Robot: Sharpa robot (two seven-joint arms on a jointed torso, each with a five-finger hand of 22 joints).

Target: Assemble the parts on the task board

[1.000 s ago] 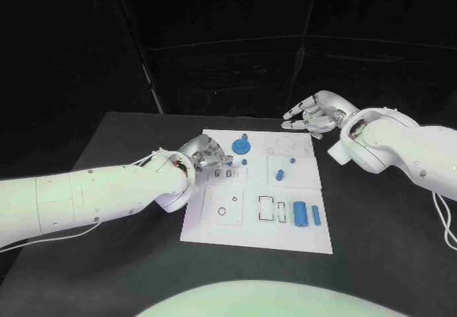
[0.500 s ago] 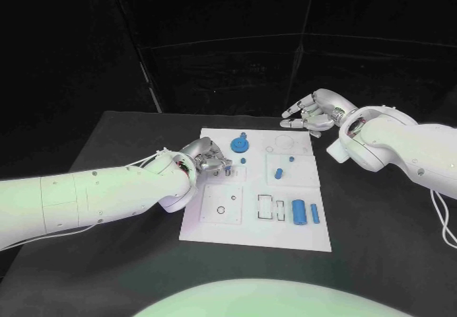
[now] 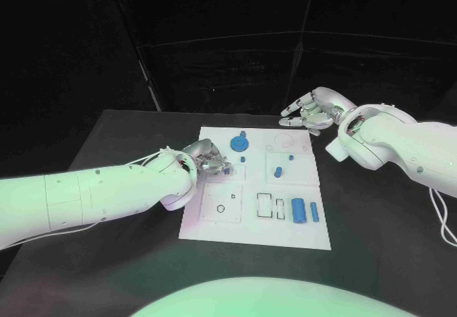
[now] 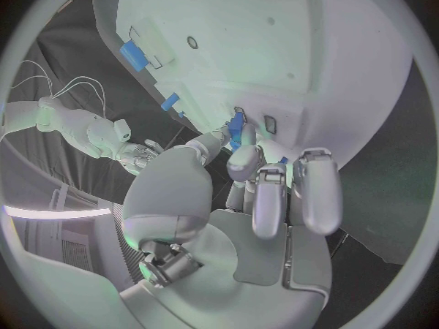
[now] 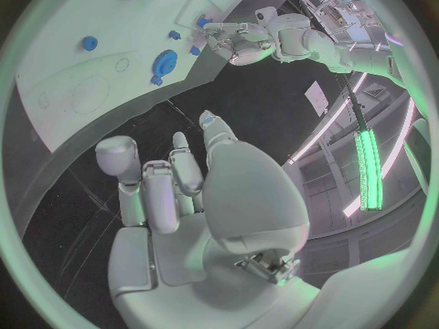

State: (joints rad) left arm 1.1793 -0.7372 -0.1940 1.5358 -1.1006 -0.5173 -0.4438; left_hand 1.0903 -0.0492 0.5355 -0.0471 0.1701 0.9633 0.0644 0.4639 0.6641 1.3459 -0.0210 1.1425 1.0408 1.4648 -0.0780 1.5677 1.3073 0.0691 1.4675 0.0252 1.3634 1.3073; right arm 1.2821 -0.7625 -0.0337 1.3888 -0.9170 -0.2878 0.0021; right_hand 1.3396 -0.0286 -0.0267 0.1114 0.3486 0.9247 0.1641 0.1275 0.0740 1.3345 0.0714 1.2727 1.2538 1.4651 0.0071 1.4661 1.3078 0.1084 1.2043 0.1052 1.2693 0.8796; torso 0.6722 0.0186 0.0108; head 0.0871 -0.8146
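From my head, my left hand (image 3: 211, 157) sits over the flat white task board (image 3: 224, 228) mid-worktop, by two small rectangular slots (image 3: 223, 173); a tilt could jam the piece. At my left wrist, fingertips (image 4: 240, 155) pinch a small blue plastic part (image 4: 236, 126) over the board. At my right wrist, my right hand (image 5: 174, 190) hangs half-curled, holding nothing, past the board's far edge.
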